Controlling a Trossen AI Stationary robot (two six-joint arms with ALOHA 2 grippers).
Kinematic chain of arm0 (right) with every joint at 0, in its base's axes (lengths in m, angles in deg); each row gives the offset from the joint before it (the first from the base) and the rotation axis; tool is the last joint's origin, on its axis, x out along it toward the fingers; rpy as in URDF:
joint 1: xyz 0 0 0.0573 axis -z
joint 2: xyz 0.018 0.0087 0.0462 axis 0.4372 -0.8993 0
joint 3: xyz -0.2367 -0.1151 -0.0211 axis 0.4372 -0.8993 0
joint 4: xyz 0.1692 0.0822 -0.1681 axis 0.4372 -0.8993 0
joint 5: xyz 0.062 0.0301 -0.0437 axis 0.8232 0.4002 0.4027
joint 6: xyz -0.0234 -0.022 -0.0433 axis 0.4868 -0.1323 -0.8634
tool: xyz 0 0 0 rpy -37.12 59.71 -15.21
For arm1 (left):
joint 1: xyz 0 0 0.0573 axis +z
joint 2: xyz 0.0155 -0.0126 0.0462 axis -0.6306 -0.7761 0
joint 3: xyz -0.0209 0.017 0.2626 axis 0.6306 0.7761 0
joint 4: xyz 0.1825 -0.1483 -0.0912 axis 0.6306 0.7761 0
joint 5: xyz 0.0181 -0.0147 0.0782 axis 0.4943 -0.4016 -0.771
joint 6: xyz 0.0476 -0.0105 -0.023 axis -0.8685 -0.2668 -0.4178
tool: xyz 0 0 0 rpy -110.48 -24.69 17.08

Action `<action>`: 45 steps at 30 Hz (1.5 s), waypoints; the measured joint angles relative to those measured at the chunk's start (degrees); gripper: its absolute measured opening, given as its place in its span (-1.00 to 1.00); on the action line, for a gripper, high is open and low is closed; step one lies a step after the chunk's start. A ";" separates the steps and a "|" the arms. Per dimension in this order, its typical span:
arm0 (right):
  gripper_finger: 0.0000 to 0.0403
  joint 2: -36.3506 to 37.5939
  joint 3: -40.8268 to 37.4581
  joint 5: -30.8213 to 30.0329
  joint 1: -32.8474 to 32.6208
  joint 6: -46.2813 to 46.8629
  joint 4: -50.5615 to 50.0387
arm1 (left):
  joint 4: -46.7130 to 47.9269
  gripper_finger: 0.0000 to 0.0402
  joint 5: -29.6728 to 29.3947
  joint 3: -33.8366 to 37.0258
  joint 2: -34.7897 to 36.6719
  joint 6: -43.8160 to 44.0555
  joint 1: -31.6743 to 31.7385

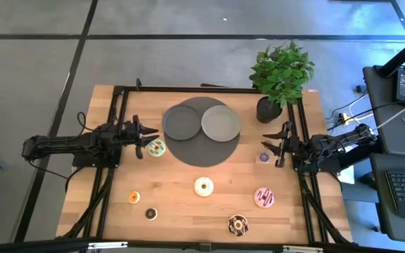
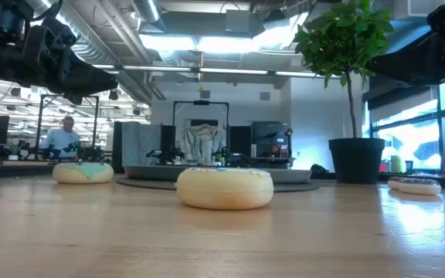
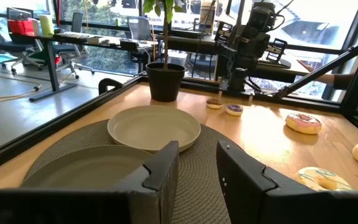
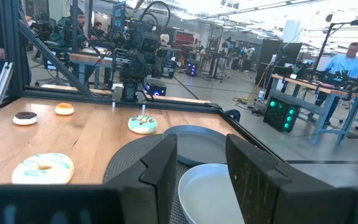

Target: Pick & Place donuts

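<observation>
Both grippers' fingers stand parted with nothing between them. High view: the left gripper (image 1: 142,138) waits at the table's left edge just beside the white-green donut (image 1: 156,147); the right gripper (image 1: 281,144) waits at the right edge, just beside the tiny purple donut (image 1: 264,157). Two grey plates, the darker plate (image 1: 182,121) and the paler plate (image 1: 221,122), sit touching on a round dark mat (image 1: 206,151) between the arms. A potted plant (image 1: 280,77) stands at the far right corner. Toward the near edge lie the cream donut (image 1: 203,186), pink donut (image 1: 264,197), chocolate sprinkled donut (image 1: 238,225), orange donut (image 1: 133,197) and dark brown donut (image 1: 150,213), all apart from one another. Low view: the cream donut fills the middle and hides part of the mat and plates behind it; the white-green donut sits left, the purple one sits at right, and both arms show only as dark shapes at the upper corners. A person (image 2: 62,136) sits far back in the room. Left wrist view: its spread fingers (image 3: 166,171) frame the pale plate; the right arm stands beyond the purple donut, and the cream donut is half hidden by a finger. Right wrist view: its spread fingers (image 4: 163,168) cover part of both plates; the white-green donut lies beyond, in front of the left arm.
</observation>
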 joint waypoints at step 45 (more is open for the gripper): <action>-0.31 0.01 0.00 0.42 0.02 6.22 0.11 | 0.00 -0.49 -1.70 0.01 0.00 0.00 0.00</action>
